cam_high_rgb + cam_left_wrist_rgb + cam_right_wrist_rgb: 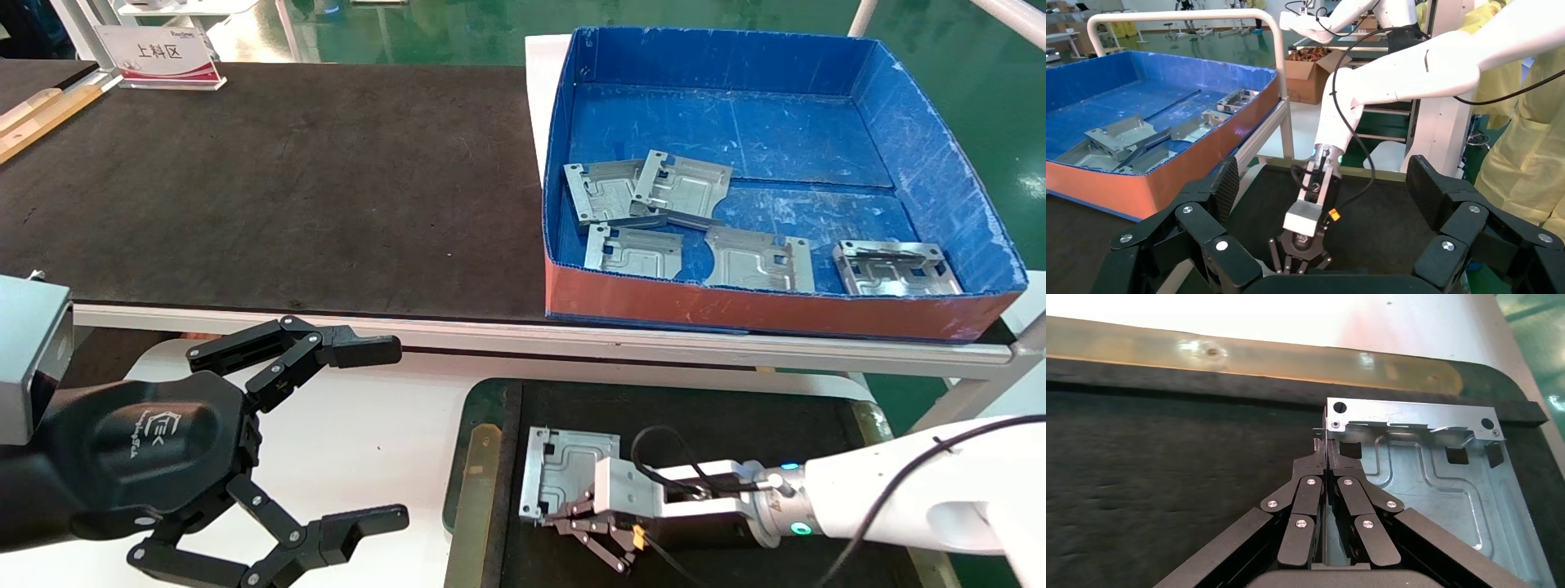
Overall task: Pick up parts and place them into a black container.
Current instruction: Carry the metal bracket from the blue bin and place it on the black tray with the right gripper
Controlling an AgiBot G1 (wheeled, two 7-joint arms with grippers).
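Nearest the robot's body, the black container (735, 425): a shallow tray with a felt-like floor, green rim and a brass-coloured side rail (474, 490), taken here as the landmark. Inside it, close to the railed side, lies one part (568, 461), a flat silver-grey stamped plate with embossed channels, square cut-outs and an upturned edge tab. The right gripper (564, 514) reaches low across the tray floor from the far side of the rail, fingers pressed together on the near edge of this plate; the right wrist view shows the tips (1326, 456) closed around the thin sheet edge beside the raised tab, the plate appearing to rest flat on the felt. Outside the container, beyond the rail over a white surface, the left gripper (359, 433) hangs idle with its fingers spread wide, holding nothing. Past the container, across a pale frame bar, sits the blue box (932, 155) with a red front wall, holding five more parts (686, 188), two overlapping, the others lying singly. Beside the box stretches the long black tabletop (286, 188), a small sign (159, 57) at its far end. Handling, by judgement: light, rigid, smooth sheet metal, apt to slip and sharp-edged; best pinched at an edge or raised tab, as flat faces offer no purchase.
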